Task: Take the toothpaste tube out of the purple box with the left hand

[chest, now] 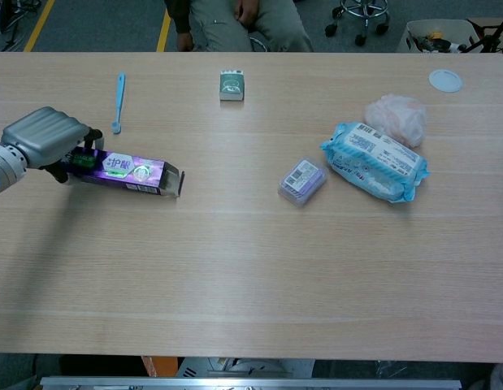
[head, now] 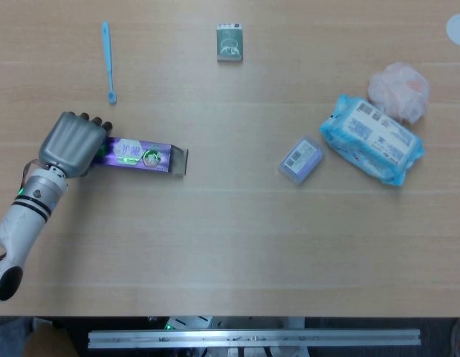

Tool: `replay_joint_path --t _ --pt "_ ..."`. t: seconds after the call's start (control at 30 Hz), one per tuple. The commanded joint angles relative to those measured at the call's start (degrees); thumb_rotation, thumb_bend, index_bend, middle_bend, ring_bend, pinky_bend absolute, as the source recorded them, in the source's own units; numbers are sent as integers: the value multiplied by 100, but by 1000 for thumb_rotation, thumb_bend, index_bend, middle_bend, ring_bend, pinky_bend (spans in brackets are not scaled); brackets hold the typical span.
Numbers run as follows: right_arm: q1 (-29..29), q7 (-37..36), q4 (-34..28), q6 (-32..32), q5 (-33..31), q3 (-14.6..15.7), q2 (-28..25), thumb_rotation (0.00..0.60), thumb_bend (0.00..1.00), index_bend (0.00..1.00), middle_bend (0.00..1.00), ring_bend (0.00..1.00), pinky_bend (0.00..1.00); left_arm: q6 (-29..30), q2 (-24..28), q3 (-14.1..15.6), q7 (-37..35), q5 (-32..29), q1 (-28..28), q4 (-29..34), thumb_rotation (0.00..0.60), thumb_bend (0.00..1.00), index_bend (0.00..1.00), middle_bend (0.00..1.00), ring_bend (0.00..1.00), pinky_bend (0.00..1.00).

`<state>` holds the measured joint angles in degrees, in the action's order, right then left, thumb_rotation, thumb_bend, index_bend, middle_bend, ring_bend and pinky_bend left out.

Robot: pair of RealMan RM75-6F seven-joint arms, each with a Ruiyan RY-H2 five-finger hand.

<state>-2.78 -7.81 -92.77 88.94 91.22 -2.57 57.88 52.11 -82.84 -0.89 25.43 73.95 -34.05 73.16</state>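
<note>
The purple toothpaste box (head: pixel 140 155) (chest: pixel 125 172) is at the table's left side, its open flap end (head: pixel 180 162) pointing right. My left hand (head: pixel 69 144) (chest: pixel 43 138) grips the box's left end, with its fingers curled over the top. The box's left end looks slightly raised off the wood. No toothpaste tube shows outside the box; the inside of the open end is dark. My right hand is in neither view.
A blue toothbrush (head: pixel 108 61) lies beyond the hand. A small green box (head: pixel 230 42) sits at the far centre. To the right are a lilac soap packet (head: pixel 301 159), a blue wipes pack (head: pixel 371 138), a pink bath puff (head: pixel 397 90) and a white lid (head: pixel 458 29).
</note>
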Motion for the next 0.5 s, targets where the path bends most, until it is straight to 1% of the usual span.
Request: replay_joint_path --t 0.03,0.17,0.3,0.4,0.5 --pt "-9 -2 7 -15 -2 0 11 600 237 496 507 538 600 324 409 -37 404 100 25 602 600 208 387 510 432 538" --pt "-13 -11 13 -19 5 4 27 600 237 496 507 538 600 444 723 -40 970 -25 30 1197 600 208 396 516 441 538" --pt "4 -25 14 11 4 4 27 600 237 496 507 538 600 586 908 -51 1419 -152 38 1780 600 208 391 515 442 541" --pt "13 -52 17 28 14 10 29 600 237 496 507 538 600 712 983 17 2081 -137 -3 2048 600 208 390 513 441 547" --pt "24 -70 30 47 27 16 30 600 238 496 507 538 600 771 999 55 2658 -295 -39 2369 600 208 390 510 441 547"
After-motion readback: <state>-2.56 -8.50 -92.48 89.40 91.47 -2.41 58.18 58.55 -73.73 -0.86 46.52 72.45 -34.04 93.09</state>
